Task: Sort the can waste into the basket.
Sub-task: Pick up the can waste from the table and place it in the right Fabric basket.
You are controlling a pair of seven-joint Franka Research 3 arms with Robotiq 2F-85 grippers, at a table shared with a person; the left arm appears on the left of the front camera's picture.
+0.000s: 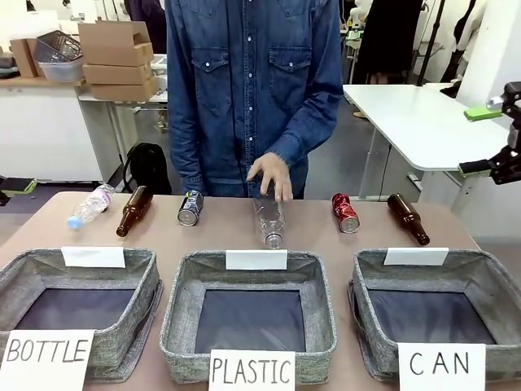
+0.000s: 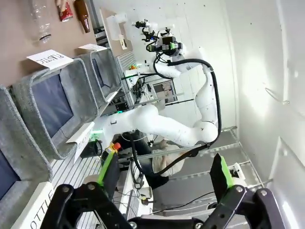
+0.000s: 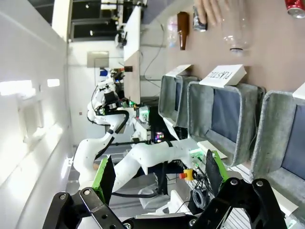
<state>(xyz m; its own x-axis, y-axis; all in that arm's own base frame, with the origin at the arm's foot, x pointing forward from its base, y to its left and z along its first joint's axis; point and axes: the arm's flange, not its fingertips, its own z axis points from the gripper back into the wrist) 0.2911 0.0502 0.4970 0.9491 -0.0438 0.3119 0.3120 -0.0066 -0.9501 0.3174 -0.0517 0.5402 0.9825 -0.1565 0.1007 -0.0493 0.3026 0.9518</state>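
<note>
Before me: dark can and red can, glossy printed metal; basket, coarse grey woven cloth, matt dark floor, paper sign; clear bottle, glossy plastic; table, smooth matt brown; my left gripper, matt black, green pads

Bright even indoor light, sharp focus, wrist views wide-angle warped

L brown btl, PLASTIC basket

Wide-spread tool, red can beyond
</note>
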